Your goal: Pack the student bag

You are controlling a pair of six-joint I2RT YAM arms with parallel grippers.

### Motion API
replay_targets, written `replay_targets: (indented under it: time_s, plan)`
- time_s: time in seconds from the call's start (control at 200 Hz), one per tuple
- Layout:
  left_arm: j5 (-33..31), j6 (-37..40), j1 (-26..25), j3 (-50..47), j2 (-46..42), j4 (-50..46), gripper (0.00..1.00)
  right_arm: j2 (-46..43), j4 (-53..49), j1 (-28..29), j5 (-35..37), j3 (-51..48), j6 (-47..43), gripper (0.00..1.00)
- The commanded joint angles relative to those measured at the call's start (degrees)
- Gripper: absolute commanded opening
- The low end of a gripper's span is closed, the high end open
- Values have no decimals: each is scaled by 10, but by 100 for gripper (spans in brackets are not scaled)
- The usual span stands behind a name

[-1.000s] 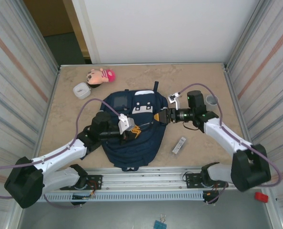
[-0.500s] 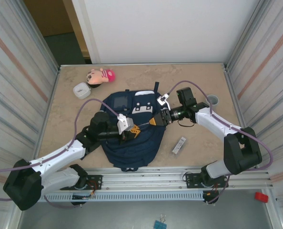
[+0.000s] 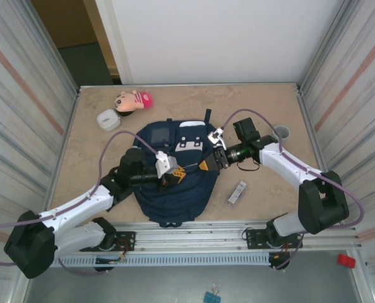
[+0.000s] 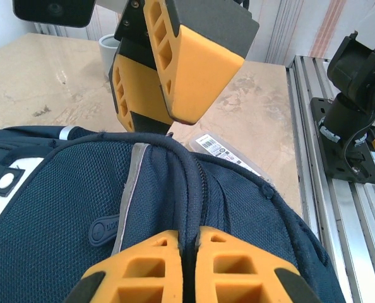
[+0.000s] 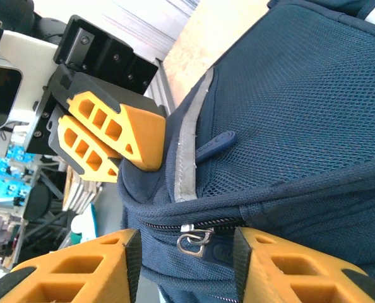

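Now the right gripper (image 5: 186, 252) stands about half open, with one jaw on each side of the zipper pull (image 5: 197, 243), and it has hold of nothing yet. Opposite it, the left gripper (image 4: 187, 252) is closed tight on a ridge of fabric beside the zipper. So it holds the student bag (image 3: 175, 196), which lies flat in the middle of the table (image 3: 263, 107) between both arms. To do this step well, I think the right jaws should close on the pull itself, not on the cloth under it. The pull should then be drawn along the zipper line against the left grip. How far the zipper runs is hard to see, and the inside of the bag is hidden.
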Motion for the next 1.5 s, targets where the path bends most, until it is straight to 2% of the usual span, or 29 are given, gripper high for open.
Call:
replay_targets:
  time_s: [0.0, 0.055, 0.085, 0.241, 0.291, 0.586, 0.742, 0.902, 0.997, 1.087, 1.127, 1.328, 1.428, 1.498]
  plan:
    - [6, 5, 8, 15, -18, 43, 0, 4, -19, 11, 22, 14, -17, 46]
    - [10, 5, 8, 14, -20, 44, 0, 1, -17, 11, 42, 13, -22, 58]
    - [12, 5, 8, 15, -22, 44, 0, 1, -14, 11, 49, 13, -24, 60]
    - [21, 4, 8, 14, -28, 48, 0, 7, 26, 11, 67, 3, -47, 60]
    - [22, 3, 8, 15, -29, 48, 0, 11, 41, 11, 69, 1, -46, 57]
    - [-15, 12, 7, 14, -40, 25, 0, -14, 21, 11, 58, 20, -28, 20]
    - [-27, 17, 8, 17, -40, 13, 0, -52, -6, 22, 77, 30, 8, 14]
    - [-26, 18, 8, 19, -34, 17, 0, -45, -56, 42, 104, 42, 10, 12]
    - [-20, 16, 8, 23, -29, 17, 0, -37, -53, 48, 110, 35, 0, 18]
    - [-18, 15, 8, 24, -31, 17, 0, -41, -40, 47, 127, 29, -15, 43]
    - [-19, 17, 8, 23, -33, 17, 0, -49, -25, 43, 133, 23, -18, 51]
    - [-20, 17, 8, 17, -43, 15, 0, -93, 37, 27, 127, 0, -44, 66]
    - [-21, 18, 8, 17, -43, 16, 0, -110, 57, 25, 155, -18, -89, 70]
    - [-20, 19, 8, 17, -43, 17, 0, -110, 62, 25, 165, -29, -141, 78]
